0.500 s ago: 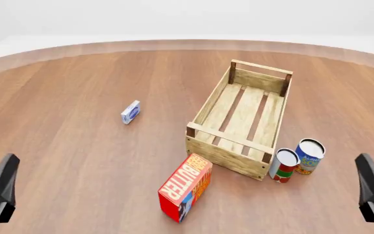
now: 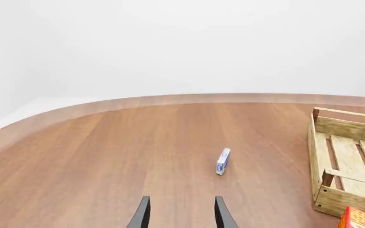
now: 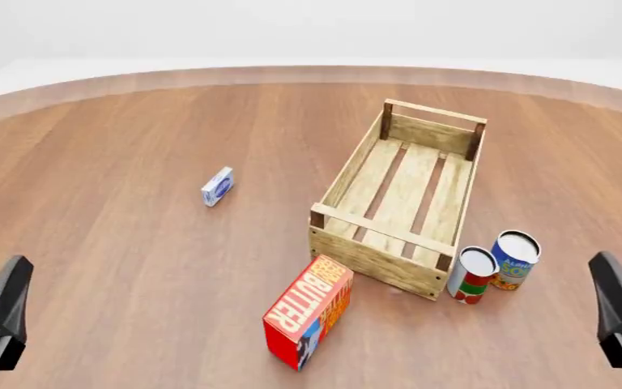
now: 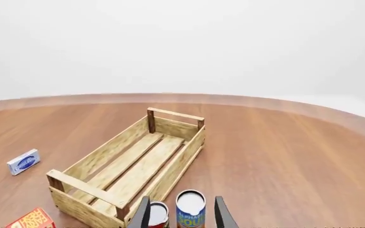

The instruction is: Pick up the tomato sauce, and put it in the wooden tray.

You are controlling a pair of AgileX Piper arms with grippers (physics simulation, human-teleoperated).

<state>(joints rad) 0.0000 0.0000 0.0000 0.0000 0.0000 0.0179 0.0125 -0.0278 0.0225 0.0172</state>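
Front view | tomato sauce (image 3: 471,275) touching wooden tray (image 3: 401,198) near corner | both end effectors wide, empty

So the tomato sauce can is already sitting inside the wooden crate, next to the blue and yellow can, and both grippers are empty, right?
Not quite. The tomato sauce can is not inside the wooden crate; it stands on the table just outside the crate's near right corner, as the front view shows. The rest holds: the blue and yellow can is beside it, and the left gripper and right gripper hold nothing.
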